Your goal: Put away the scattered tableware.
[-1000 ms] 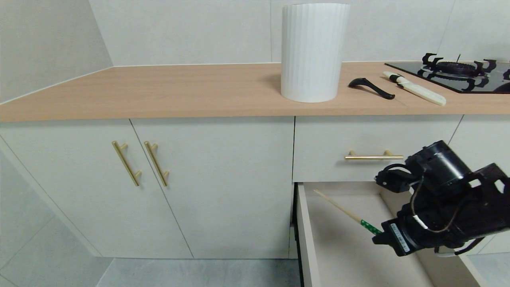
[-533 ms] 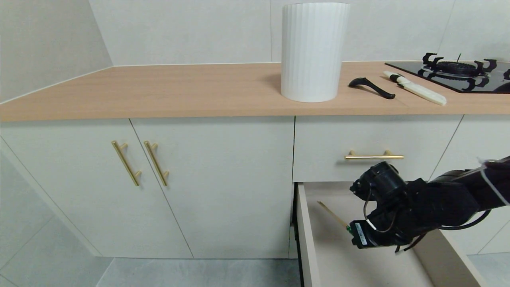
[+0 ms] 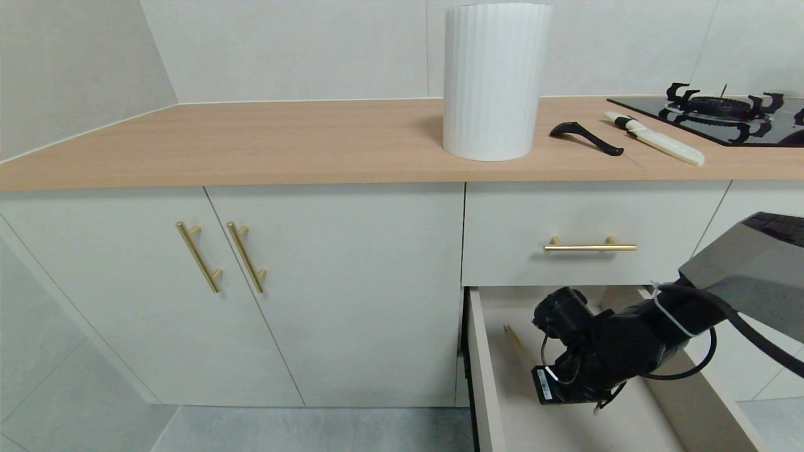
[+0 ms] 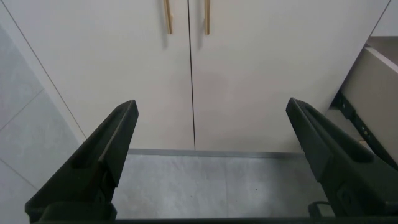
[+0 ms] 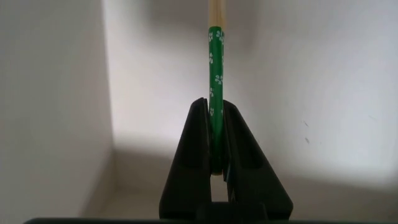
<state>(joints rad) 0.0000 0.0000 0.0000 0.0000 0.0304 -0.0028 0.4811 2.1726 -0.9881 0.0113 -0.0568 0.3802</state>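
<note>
Wooden countertop [image 3: 251, 144]: bears white ribbed cylinder [image 3: 493, 81] and hob [image 3: 722, 116] at far right.
Open drawer [image 3: 480, 351] below shut drawer, right of double cabinet doors.
Right gripper [image 5: 216, 109]: inside open drawer, clenched on chopstick [image 5: 215, 62] at green flowered end. Bare wooden end points toward drawer's left wall. Contact with drawer floor: cannot tell.
Left gripper [image 4: 210, 109]: fingers spread wide, nothing between them, facing cabinet doors.
White knife [image 3: 656, 138] and black utensil [image 3: 584, 138] lie on countertop between cylinder and hob.

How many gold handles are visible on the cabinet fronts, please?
3: two upright handles on the double doors, one horizontal handle on the closed drawer; the open drawer's may be hidden.
</note>
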